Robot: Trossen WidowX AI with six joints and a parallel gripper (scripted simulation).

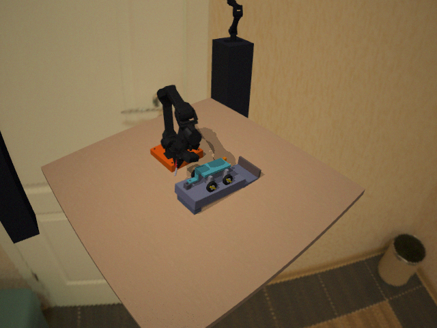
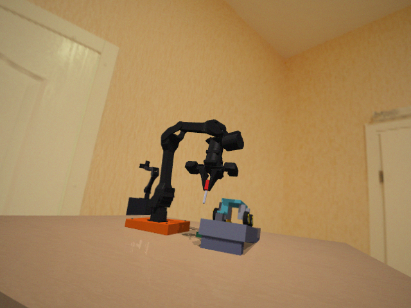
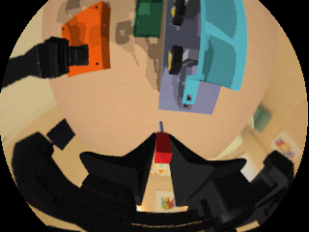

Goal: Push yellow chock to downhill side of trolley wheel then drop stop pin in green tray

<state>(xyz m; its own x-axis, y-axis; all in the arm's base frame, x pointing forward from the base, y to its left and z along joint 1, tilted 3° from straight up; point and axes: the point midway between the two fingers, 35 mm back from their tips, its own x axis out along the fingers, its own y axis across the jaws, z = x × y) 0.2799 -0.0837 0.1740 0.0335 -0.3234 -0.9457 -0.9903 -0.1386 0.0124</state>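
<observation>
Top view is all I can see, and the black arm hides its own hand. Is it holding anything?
Observer: Yes. In the exterior view the hand is shut on the stop pin. It grips the red head, and the pale shaft hangs free, up and to the side of the trolley.
Operator: Where is the green tray? I can't find it.
Observer: The wrist view shows the green tray on the table, between the orange base plate and the ramp.
</observation>
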